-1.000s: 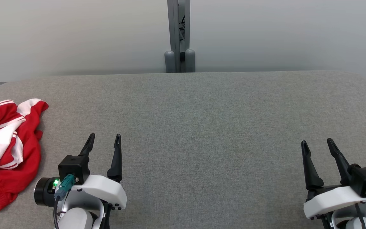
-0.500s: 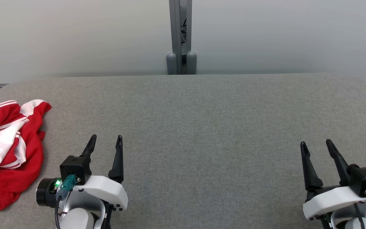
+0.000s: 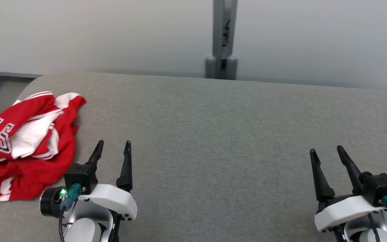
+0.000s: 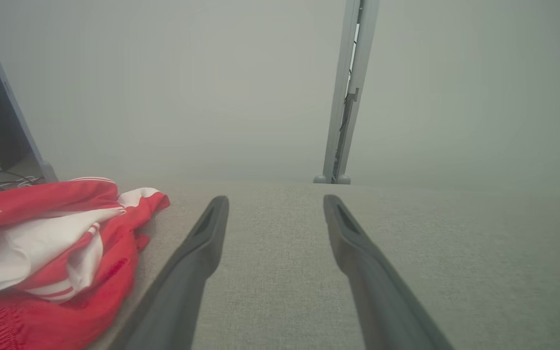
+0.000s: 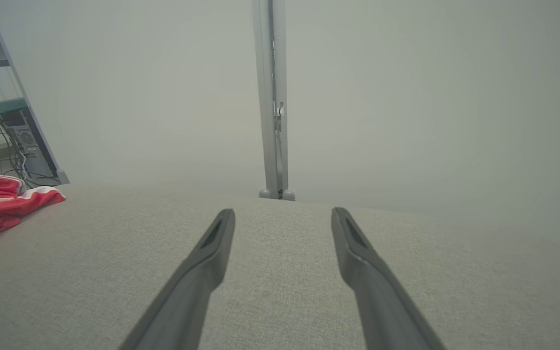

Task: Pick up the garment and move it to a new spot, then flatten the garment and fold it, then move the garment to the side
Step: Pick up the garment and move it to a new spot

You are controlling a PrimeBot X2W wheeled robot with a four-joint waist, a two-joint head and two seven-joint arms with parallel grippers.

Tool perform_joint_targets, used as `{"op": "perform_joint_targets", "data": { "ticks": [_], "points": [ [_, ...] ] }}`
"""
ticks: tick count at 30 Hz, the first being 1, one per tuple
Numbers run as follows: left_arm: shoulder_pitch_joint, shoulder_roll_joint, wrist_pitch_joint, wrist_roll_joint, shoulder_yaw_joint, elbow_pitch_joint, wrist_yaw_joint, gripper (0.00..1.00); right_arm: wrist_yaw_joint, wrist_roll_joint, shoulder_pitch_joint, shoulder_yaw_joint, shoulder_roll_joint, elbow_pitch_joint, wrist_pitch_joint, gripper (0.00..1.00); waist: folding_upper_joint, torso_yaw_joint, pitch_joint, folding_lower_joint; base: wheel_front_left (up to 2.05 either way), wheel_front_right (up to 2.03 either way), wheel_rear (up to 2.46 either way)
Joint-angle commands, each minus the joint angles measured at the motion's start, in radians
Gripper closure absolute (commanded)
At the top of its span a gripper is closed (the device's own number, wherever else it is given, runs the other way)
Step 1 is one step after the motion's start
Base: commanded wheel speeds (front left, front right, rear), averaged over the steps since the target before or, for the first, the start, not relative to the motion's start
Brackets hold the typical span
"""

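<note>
Since the garment (image 3: 29, 144) lies in a crumpled red-and-white heap at the left end of the tabletop (image 3: 213, 127), close to its rounded corner, the pick-up looks not yet begun. The left pincer (image 3: 113, 143) hovers just beside the heap's right side, its fingers apart and empty, pointing toward the back wall rather than at the cloth. It would probably need to turn left before it could bite a fold. The right pincer (image 3: 326, 149) hangs well apart at the other end, likewise spread and holding nothing, a sensible waiting pose with the cloth so far from it. Between the two stretches bare grey surface, a likely new spot for spreading and folding.
</note>
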Motion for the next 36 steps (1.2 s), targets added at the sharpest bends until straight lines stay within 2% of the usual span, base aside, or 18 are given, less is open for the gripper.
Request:
{"op": "perform_joint_targets", "data": {
  "ticks": [1, 14, 19, 25, 36],
  "points": [
    [0.001, 0.004, -0.007, -0.003, 0.005, -0.001, 0.003, 0.0, 0.002, 0.007, -0.008, 0.004, -0.005, -0.007, 0.003, 0.0, -0.0001, 0.039, -0.004, 0.0, 0.0, 0.0, 0.0],
    [0.038, 0.018, -0.006, -0.017, 0.01, -0.011, 0.025, 0.0, 0.002, 0.034, -0.035, 0.042, -0.006, -0.011, 0.005, 0.0, -0.0001, 0.248, -0.012, 0.0, 0.0, 0.0, 0.0],
    [0.047, 0.028, -0.008, -0.022, 0.017, -0.013, 0.029, 0.0, 0.002, 0.03, -0.032, 0.041, -0.005, -0.013, 0.009, 0.0, -0.0001, 0.306, -0.011, 0.0, 0.0, 0.0, 0.0],
    [0.053, 0.03, -0.011, -0.029, 0.02, -0.018, 0.036, 0.0, 0.002, 0.032, -0.029, 0.047, -0.006, -0.014, 0.006, 0.0, -0.0001, 0.337, -0.009, 0.0, 0.0, 0.0, 0.0],
    [0.04, 0.027, -0.028, -0.048, 0.026, -0.014, 0.044, 0.0, 0.002, 0.034, -0.029, 0.047, -0.005, -0.011, 0.009, 0.0, -0.0001, 0.341, -0.005, 0.0, 0.0, 0.0, 0.0]
  ]
}}
